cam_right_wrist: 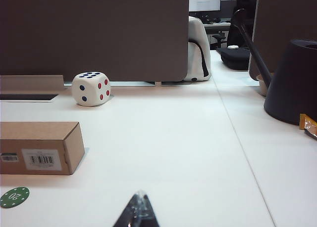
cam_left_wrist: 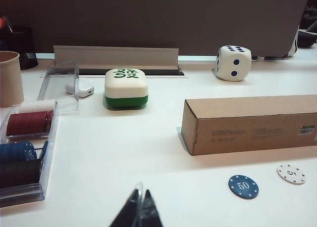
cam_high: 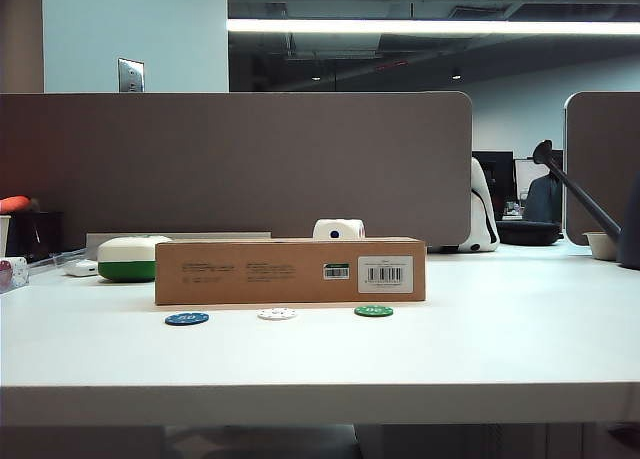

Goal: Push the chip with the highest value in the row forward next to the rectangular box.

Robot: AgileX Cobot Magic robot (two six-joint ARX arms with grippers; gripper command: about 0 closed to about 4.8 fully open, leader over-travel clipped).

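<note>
So the three chips sat in a row on the white table (cam_high: 520, 349), just in front of the long brown cardboard box (cam_high: 290, 271). The blue chip (cam_left_wrist: 243, 186), marked 50, was at the left end, near the box's left corner but not touching it. The white chip (cam_left_wrist: 291, 173) with a 5 on it was in the middle, and the green chip (cam_right_wrist: 14, 197), a 20, sat under the end with the barcode label.

Both arms were hanging back at the near edge. The left gripper (cam_left_wrist: 140, 212) only showed as dark fingertips pressed together, hovering over bare table short of the blue chip, gripping nothing. Same deal with the right gripper (cam_right_wrist: 138, 212): tips together, well clear of the green chip.

Behind the box there was a white-and-green rounded case (cam_left_wrist: 126, 88) and a big white die (cam_left_wrist: 233, 63). A clear tray of stacked chips (cam_left_wrist: 26, 153) sat off to the left.
</note>
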